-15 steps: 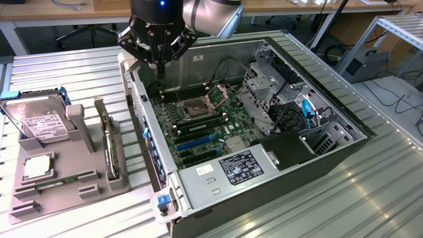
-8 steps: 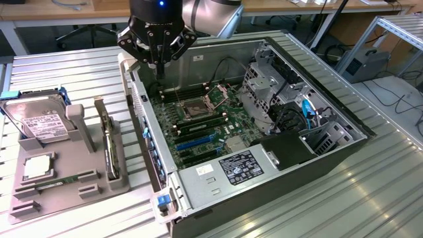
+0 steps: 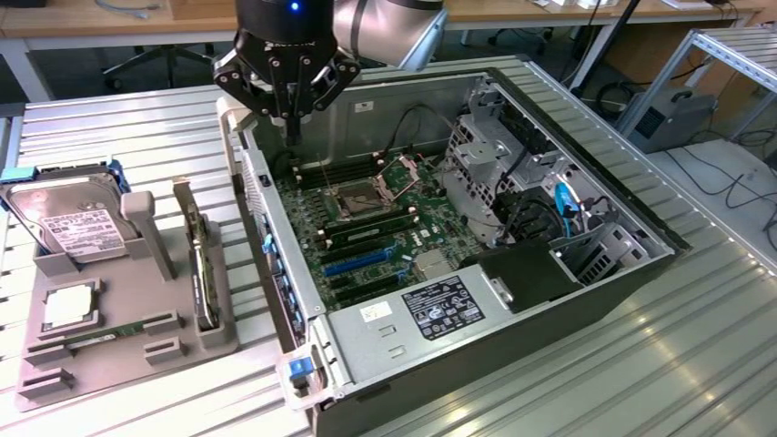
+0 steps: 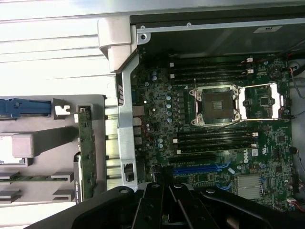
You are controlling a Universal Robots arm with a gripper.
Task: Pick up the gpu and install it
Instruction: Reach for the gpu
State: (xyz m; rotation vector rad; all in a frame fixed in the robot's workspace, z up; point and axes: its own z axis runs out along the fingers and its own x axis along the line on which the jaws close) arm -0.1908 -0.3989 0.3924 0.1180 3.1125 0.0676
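In the exterior view, my gripper (image 3: 291,126) hung clenched on nothing above the rear corner of the open computer case (image 3: 364,360). The gpu (image 3: 202,264) stood on edge in a slot of the grey holder (image 3: 122,339) on the surface (image 3: 122,127), on the exterior view's left, apart from the gripper and beside the hard drive (image 3: 73,228). I judged the pick not yet begun. To do it well, I would need the fingers spread, turned to line up with the card's thin upper edge, and lowered straight so they pinch the board, not the holder's walls. In the wrist view, the closed gripper (image 4: 164,193) looked down over the motherboard (image 4: 157,109), with the gpu (image 4: 86,148) off to one side past the case's rear wall. The card showed as a long, narrow green strip seen edge-on, dotted with small parts, upright between grey supports. I could not make out its cooler.
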